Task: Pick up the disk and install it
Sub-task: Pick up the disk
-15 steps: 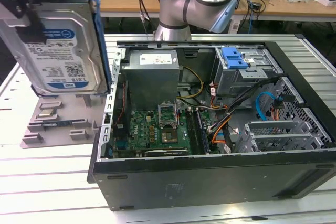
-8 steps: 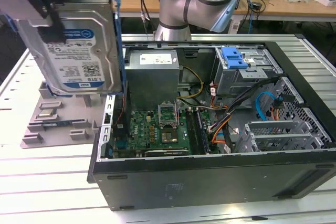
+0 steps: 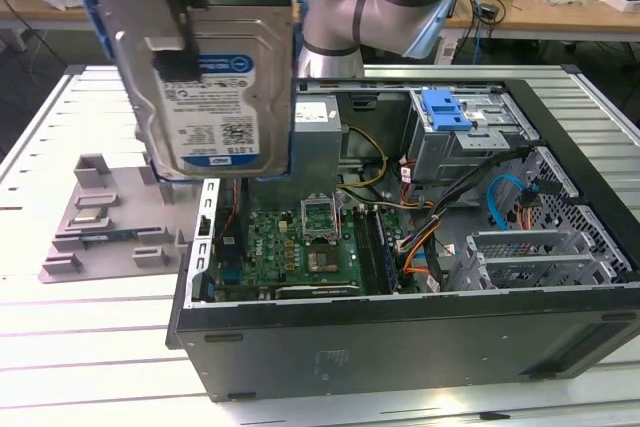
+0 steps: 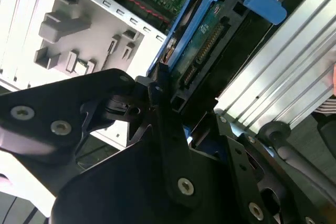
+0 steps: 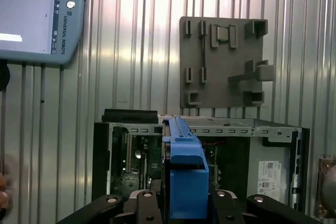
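Note:
The disk (image 3: 205,87), a silver hard drive with a white-and-blue label and a blue carrier frame, hangs upright high over the table, above the open computer case's (image 3: 400,347) end on the exterior view's left. My gripper (image 3: 180,52) is shut on it, one black finger lying across the label face. In the second wrist view the disk's (image 4: 207,40) connector edge and blue frame stick out past the black fingers (image 4: 163,108). In the first wrist view the blue frame edge (image 5: 184,171) stands between the gripper's (image 5: 184,205) jaws, over the case.
A grey plastic stand (image 3: 100,217) with upright posts lies on the slatted table beside the case, also seen as the stand (image 5: 220,61). Inside the case is a grey drive cage with a blue latch (image 3: 445,112), a motherboard and cables. A teach pendant (image 5: 31,14) rests on the table.

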You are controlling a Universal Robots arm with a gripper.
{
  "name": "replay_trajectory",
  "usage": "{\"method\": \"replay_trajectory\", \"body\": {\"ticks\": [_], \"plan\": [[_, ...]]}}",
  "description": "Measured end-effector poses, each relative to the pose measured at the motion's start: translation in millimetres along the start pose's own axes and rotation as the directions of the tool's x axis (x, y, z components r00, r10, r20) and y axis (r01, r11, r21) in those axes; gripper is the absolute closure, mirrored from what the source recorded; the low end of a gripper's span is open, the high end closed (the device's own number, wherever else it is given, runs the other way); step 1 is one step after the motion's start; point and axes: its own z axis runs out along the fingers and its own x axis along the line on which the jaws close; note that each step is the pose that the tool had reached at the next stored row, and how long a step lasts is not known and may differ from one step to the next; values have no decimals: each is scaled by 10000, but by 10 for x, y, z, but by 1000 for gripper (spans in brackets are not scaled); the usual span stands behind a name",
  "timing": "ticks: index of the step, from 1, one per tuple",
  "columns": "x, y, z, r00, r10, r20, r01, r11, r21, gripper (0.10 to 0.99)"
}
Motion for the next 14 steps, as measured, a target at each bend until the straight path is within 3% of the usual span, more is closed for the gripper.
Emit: {"method": "replay_trajectory", "body": {"ticks": [7, 11, 14], "plan": [[9, -240, -2, 10000, 0, -1, 0, 10000, 0, 718], [19, -483, -3, 10000, -1, 0, 1, 10000, 0, 718], [23, -572, -3, 10000, 0, 0, 0, 10000, 0, 718]]}}
